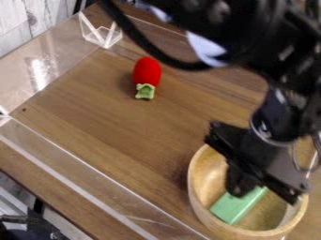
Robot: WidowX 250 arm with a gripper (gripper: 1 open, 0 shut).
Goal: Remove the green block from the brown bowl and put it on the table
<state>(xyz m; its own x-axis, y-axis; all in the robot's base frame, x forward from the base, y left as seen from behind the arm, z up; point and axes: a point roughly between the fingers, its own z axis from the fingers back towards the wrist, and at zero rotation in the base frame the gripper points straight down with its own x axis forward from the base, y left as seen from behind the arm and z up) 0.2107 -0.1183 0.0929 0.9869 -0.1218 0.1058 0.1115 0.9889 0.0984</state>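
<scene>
Tool (254, 184); one green block (238, 204); one brown bowl (204, 191)

A light-green block (238, 205) is lying in a pale-brown grained bowl (201, 187) on a dark-streaked brown bench (113, 141).

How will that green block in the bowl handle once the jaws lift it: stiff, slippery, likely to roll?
The green block looks flat and straight-edged, so probably rigid, and it should lie still rather than roll on the table. Its plain smooth faces may be a bit slippery. It leans against the brown bowl wall, so it could tilt in the grip.
</scene>
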